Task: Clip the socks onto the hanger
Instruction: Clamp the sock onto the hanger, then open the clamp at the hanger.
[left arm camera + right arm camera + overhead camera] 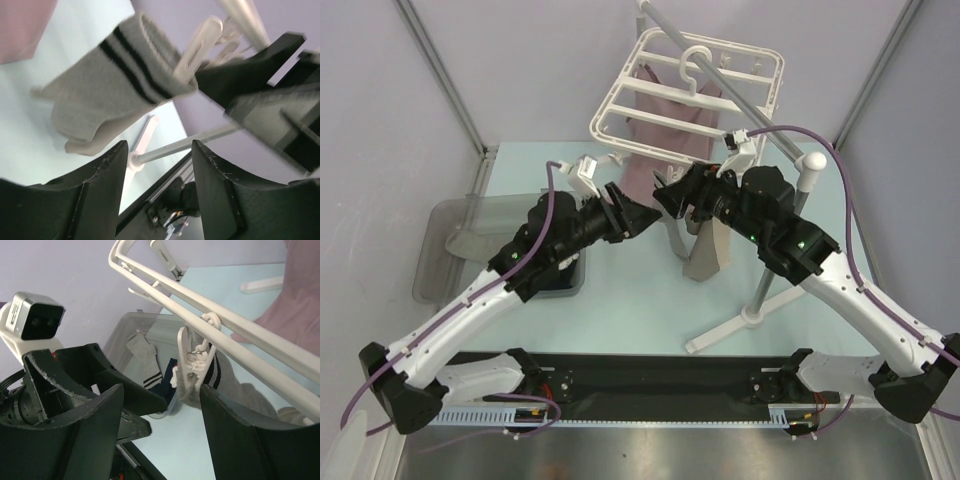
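Pale table (pixel 620 320) below, and the striped grey sock (pixel 115 85) hangs off the hanger (pixel 260 342), its cuff pinched by a white clip (pixel 200 42). Left gripper (pixel 160 165) sits close by, fingers spread, empty. Right gripper (pixel 160 410) faces the clip, spread too, gripping nothing. Spare socks (pixel 150 370) lie in the bin (pixel 440 225).

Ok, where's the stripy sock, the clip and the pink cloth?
sock (pixel 100 100), left wrist view, on its grey middle.
clip (pixel 189 367), right wrist view, on its white body.
pink cloth (pixel 642 178), top view, on its lower part.
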Controlling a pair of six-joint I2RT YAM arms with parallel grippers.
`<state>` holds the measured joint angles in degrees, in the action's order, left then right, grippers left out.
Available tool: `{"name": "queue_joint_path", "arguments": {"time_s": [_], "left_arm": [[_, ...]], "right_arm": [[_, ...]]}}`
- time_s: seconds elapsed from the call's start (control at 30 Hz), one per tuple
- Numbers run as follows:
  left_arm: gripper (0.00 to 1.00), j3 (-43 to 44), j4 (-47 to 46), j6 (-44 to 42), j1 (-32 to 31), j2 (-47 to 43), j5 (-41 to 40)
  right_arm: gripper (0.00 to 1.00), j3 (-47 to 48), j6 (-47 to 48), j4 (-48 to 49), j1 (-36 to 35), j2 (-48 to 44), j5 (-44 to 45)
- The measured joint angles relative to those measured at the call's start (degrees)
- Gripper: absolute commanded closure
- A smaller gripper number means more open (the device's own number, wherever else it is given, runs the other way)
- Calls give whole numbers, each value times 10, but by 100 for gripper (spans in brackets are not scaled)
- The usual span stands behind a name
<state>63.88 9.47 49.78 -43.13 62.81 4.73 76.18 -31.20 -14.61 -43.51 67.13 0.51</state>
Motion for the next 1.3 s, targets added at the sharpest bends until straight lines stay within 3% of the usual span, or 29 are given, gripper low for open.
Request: {"name": "queue_joint_path", "arguments": {"time_s": [0.17, 0.43, 0.67, 1.03, 1.3], "left_arm": [[50, -70, 29, -36, 0, -89, -30], [43, -71, 72, -142, 3, -166, -93], [45, -46, 46, -264, 40, -142, -106], [36, -84, -143, -482, 42, -90, -146], [37, -81, -200, -585, 45, -7, -147]], "right_arm": [[32, 0, 16, -27, 1, -13, 3], [31, -3, 43, -51, 1, -39, 0], [31, -3, 56, -59, 1, -47, -33], [31, -4, 75, -70, 1, -65, -69], [32, -4, 75, -70, 1, -79, -75]]}}
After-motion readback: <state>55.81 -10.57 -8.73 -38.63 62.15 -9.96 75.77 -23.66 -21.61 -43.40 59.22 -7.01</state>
